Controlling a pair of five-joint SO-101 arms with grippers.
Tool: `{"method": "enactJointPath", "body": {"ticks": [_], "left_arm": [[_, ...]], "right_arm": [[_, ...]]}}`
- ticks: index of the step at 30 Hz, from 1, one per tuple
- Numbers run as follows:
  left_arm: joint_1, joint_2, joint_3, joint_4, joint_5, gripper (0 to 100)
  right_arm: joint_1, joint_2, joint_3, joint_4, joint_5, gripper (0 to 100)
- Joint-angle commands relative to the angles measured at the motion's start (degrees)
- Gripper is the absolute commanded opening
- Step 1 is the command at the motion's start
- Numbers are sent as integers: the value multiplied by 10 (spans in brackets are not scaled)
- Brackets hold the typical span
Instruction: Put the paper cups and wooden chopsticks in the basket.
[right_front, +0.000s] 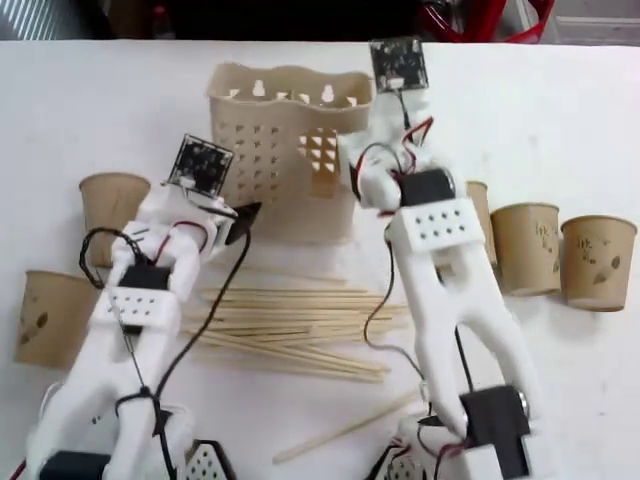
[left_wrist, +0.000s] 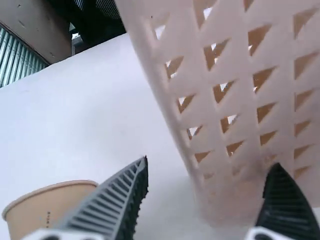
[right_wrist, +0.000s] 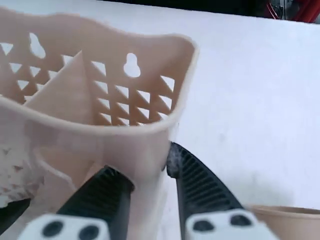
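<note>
My right jaws sit narrow, pinching a corner of the beige plastic lattice basket (right_wrist: 125, 125). My left jaws gape wide, basket just ahead, a brown paper cup (left_wrist: 45, 207) beside them; pale wooden chopsticks (right_front: 300, 335) lie behind both.

I see the basket (right_front: 285, 130) at far centre of the table (right_front: 560, 120), the chopsticks (right_front: 290, 325) piled nearer, between the arms. 2 cups (right_front: 113, 205) stand left of them, 3 right cups (right_front: 525, 248) in a row.
</note>
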Motion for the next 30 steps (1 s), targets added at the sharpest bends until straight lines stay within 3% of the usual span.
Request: {"method": "enactJointPath", "body": {"ticks": [1,18,25,30], "left_arm": [[-9,19,-13,-33,4,354],[-12,23,23,-30,2,354],[-25,19,31,-25,3,354],[-25,18,15,21,6,354]], "right_arm": [[-32,-92,51,-35,28,17],[-57,-160,270,-71,47,19],[-65,-208,281,-46,47,199],[-66,-276,280,-5,84,212]]}}
